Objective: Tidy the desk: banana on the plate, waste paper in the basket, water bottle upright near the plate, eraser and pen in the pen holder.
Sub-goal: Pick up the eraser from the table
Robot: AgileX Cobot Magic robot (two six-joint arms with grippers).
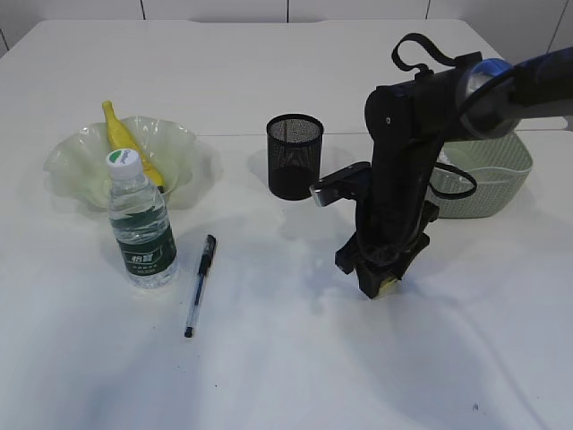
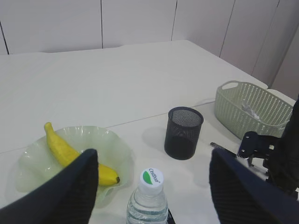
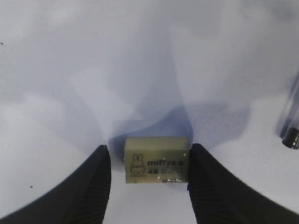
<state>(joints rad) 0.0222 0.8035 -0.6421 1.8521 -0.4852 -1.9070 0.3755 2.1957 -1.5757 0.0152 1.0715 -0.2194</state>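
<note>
The yellow banana (image 1: 130, 143) lies on the pale green plate (image 1: 81, 170). The water bottle (image 1: 141, 224) stands upright just in front of the plate. The pen (image 1: 200, 285) lies on the table right of the bottle. My right gripper (image 1: 380, 282) is down at the table, open, with its fingers (image 3: 148, 182) on either side of the cream eraser (image 3: 156, 159); a small gap shows on the left side. My left gripper (image 2: 152, 186) is wide open on the near side of the bottle (image 2: 148, 200) and holds nothing. White waste paper (image 2: 252, 111) lies in the basket (image 2: 233, 100).
The black mesh pen holder (image 1: 295, 157) stands at mid-table, left of my right arm. The pale green basket (image 1: 488, 179) sits at the right behind that arm. The pen tip (image 3: 292, 121) shows at the right edge of the right wrist view.
</note>
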